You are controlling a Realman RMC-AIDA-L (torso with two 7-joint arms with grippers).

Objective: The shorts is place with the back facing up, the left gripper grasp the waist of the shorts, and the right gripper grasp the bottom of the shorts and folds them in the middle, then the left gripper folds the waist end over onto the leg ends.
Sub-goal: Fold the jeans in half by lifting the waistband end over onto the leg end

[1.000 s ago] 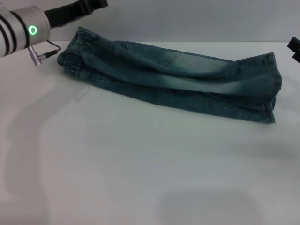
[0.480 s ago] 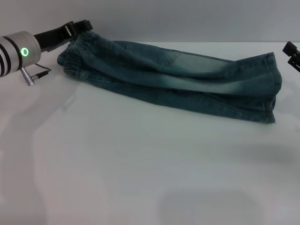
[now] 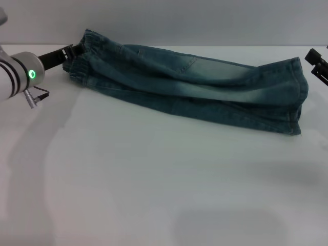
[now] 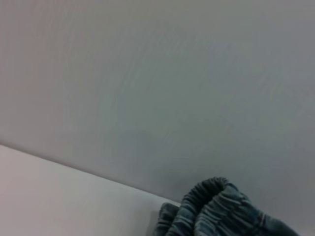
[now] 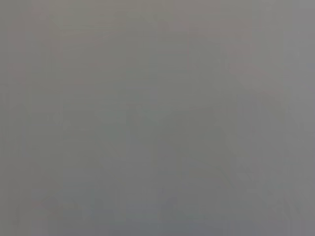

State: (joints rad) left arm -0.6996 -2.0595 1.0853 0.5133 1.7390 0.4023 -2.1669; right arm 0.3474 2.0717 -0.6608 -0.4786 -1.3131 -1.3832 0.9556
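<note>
Folded lengthwise on the white table, the shorts risk losing 1 layer if the left gripper (at the waist, jaw state indiscernible) pinches only the top layer.

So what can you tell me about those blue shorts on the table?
The shorts are faded blue denim, already folded lengthwise into a long strip lying flat on the white table. The waist, puckered with elastic, points toward the left gripper, which sits right at it. The leg ends lie near the right gripper, which isn't touching them.
</note>
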